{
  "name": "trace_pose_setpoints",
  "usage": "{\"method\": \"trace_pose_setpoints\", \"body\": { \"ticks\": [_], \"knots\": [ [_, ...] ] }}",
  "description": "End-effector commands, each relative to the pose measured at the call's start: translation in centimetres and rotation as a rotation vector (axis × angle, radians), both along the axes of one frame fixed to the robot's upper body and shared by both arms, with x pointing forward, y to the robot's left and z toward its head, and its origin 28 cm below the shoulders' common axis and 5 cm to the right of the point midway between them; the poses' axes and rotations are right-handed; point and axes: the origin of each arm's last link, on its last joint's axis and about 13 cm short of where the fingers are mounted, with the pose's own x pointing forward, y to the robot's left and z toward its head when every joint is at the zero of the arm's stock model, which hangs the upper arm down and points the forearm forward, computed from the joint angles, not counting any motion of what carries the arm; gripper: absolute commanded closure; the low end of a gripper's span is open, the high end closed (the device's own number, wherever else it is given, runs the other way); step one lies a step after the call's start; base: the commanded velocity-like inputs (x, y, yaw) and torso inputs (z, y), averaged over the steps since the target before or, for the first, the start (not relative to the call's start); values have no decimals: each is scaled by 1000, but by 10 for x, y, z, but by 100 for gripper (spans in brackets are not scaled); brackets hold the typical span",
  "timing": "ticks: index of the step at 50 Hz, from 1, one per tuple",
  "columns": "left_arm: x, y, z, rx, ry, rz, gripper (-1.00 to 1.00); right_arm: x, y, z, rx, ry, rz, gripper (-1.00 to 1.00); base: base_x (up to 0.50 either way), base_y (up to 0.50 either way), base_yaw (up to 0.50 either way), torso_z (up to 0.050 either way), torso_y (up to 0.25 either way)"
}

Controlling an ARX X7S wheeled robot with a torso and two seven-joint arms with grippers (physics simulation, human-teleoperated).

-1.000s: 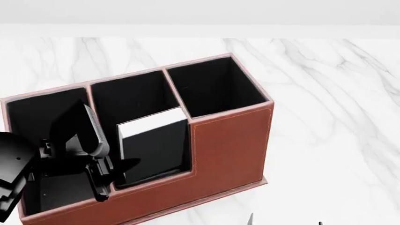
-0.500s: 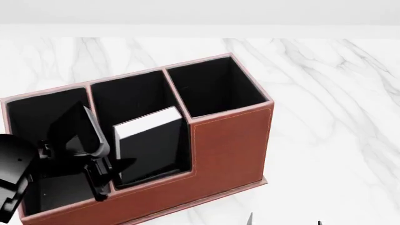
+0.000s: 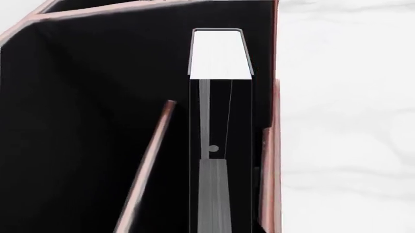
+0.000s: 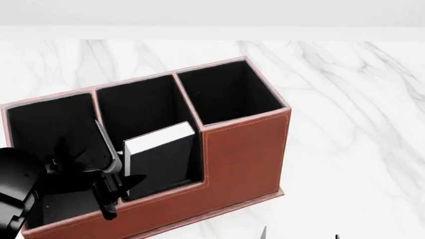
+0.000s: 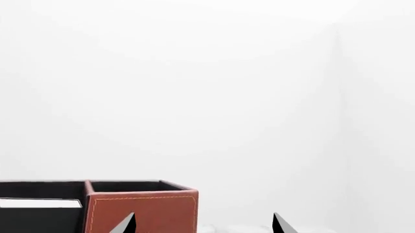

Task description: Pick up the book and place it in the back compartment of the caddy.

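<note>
Book (image 4: 161,159), thick and black with white page edges, stood upright inside the caddy (image 4: 242,152), in a low front cell beside the tall corner. It looked stiff and fairly heavy, best pinched across its covers. Left claw (image 4: 113,191) beside it: grip unclear. Right claw (image 5: 202,224) spread, empty.
</note>
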Motion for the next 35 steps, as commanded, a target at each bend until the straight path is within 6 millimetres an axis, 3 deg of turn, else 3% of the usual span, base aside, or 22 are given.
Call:
{"method": "trace_pose_setpoints", "body": {
  "ticks": [1, 18, 19, 35],
  "knots": [
    [1, -4, 1, -102, 7, 47, 100, 0, 0, -1, -1, 1, 3, -100, 0, 0, 0, 0, 0],
    [-3, -6, -7, -73, 57, 83, 100, 0, 0, -1, -4, 4, 6, -100, 0, 0, 0, 0, 1],
    [-2, -6, -7, -75, 58, 82, -100, 1, 1, -1, -4, 4, 7, -100, 0, 0, 0, 0, 0],
    [-1, -8, -4, -86, 39, 37, -100, 0, 1, -1, -4, 3, 5, -100, 4, -1, -6, 0, 0]
  ]
}}
